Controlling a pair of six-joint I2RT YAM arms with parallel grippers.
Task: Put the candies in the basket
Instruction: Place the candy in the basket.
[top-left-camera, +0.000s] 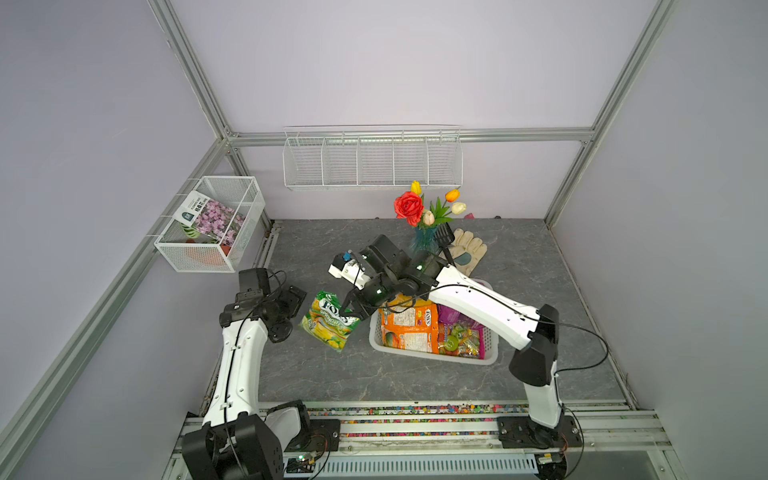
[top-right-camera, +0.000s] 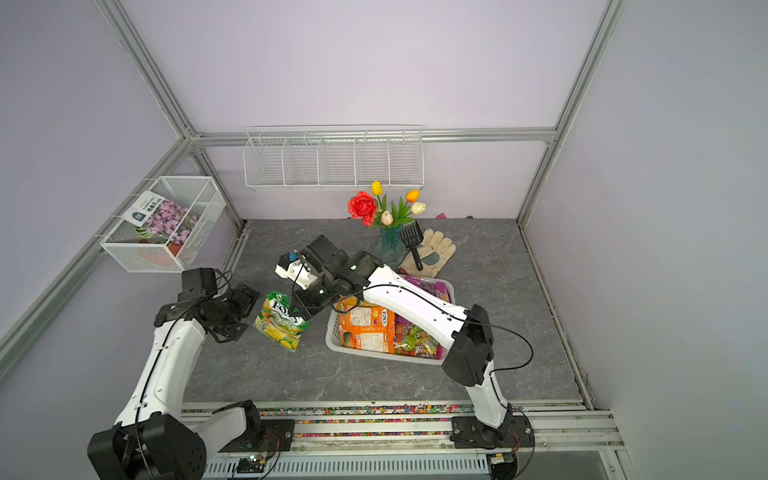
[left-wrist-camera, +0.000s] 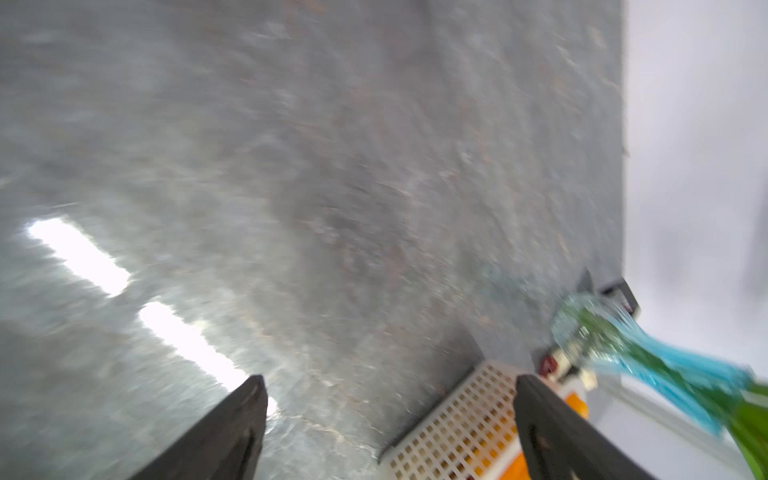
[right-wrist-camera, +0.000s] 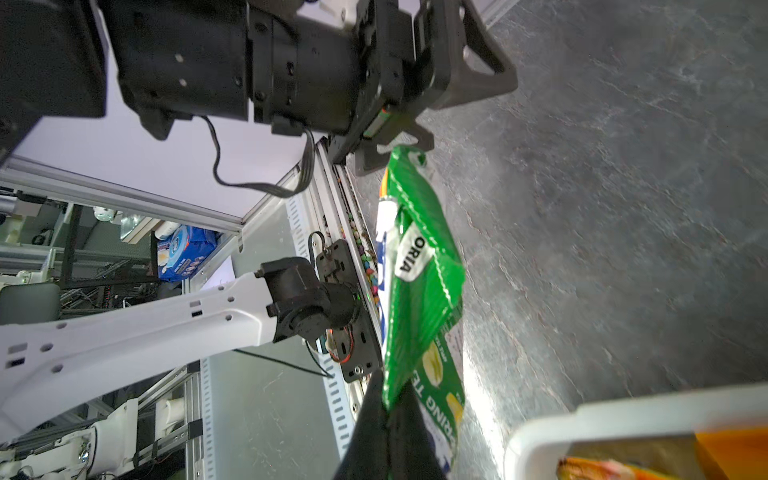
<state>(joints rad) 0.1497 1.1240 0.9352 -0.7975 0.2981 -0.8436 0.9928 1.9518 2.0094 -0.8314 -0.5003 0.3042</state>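
Candies: mostly in, one bag left out as far as I can see. The basket (top-left-camera: 436, 358) holds the orange FOX'S bag (top-left-camera: 409, 328), the purple grape bag (top-left-camera: 451, 312) and the pink-edged clear bag (top-left-camera: 467, 343). The right arm (top-left-camera: 469, 299) crosses over the far part of the basket, so I can't count what is under it.

Left to do: the green FOX'S bag (top-left-camera: 330, 320). It is outside the basket, just beside its short wall.
- The right gripper (right-wrist-camera: 390, 415) is clamped on one edge of the bag, jaws closed on the film. The rest of the bag stretches away from those jaws toward the left gripper (top-left-camera: 291, 316).
- Left gripper jaws are spread wide. In its wrist view there is only tabletop (left-wrist-camera: 332, 208) and a corner of the basket between them, no bag. The far end of the bag sits just beside one of its fingers (right-wrist-camera: 374, 162); can't tell if they touch.

Bag look: glossy green film with white FOX'S lettering and yellow fruit print, creased and folded along its length where it is pinched. It is limp and hangs tilted. Its low corner is off the tabletop.

My read: the bag needs a short carry over the rim, then a drop.
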